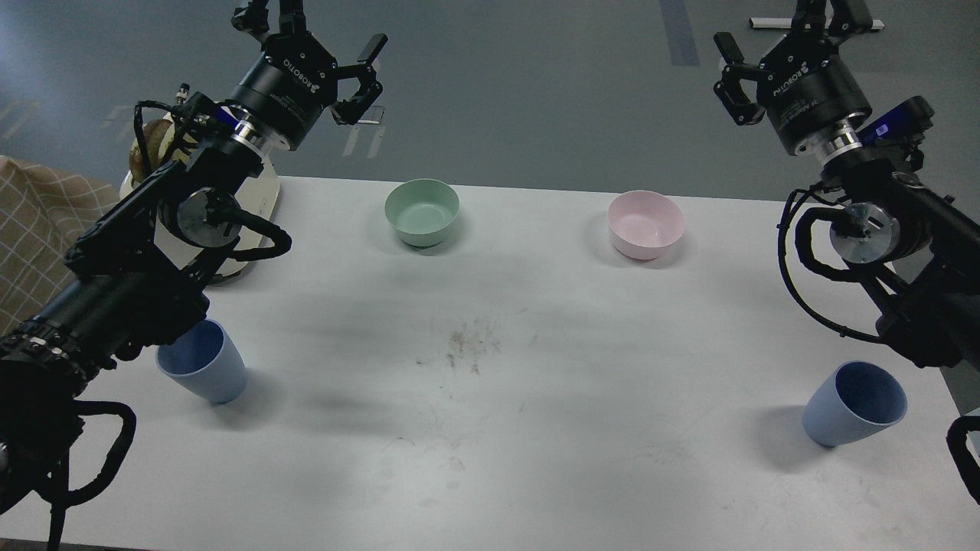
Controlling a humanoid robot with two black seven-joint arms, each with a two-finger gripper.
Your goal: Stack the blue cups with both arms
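Two blue cups stand upright on the white table (490, 428). The left cup (207, 375) is at the near left, its rim partly covered by my left arm. The right cup (854, 404) is at the near right, in full view. My left gripper (318, 42) hangs high over the table's far left edge, open and empty, far beyond the left cup. My right gripper (781, 38) hangs high at the far right, also open and empty, well away from the right cup.
A mint-green bowl (422, 212) and a pink bowl (645, 224) sit near the table's far edge. A white board with a brownish object (149, 153) lies at the far left corner. A checked cloth (31, 229) is off the left edge.
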